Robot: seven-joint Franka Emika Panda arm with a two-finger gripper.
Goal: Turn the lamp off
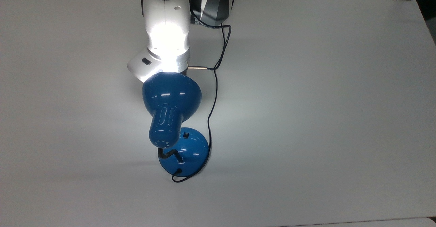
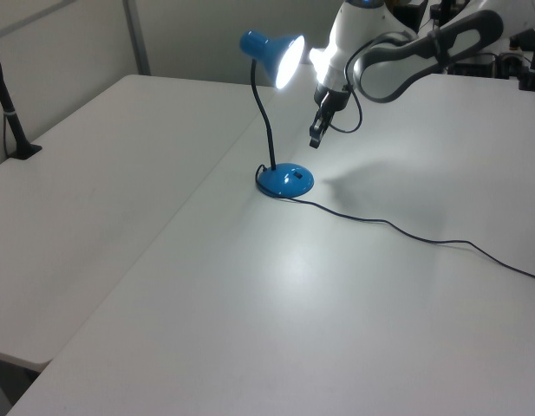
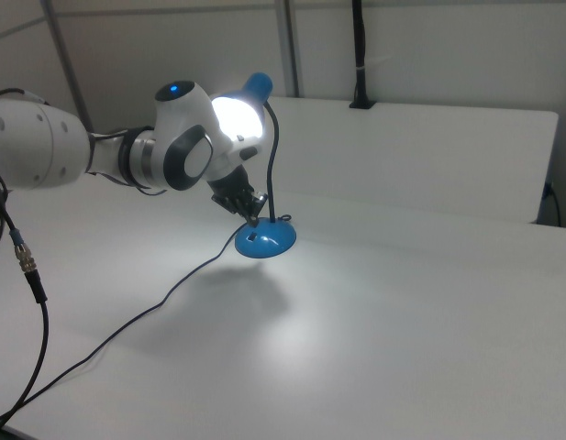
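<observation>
The gripper hangs tip-down in the lamp's beam, above and apart from the base; whether its fingers are parted I cannot tell. It seems aimed at the rocker switch, which sits at twelve o'clock on the base in the top view. The lamp stands lit mid-table, its cord trailing toward twelve o'clock.

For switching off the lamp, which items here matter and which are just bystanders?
Belongs to the job:
- lamp, lit
- its base, carrying the switch
- gripper, above the base

Just there:
- lamp cord
- black clamp post at the table edge
</observation>
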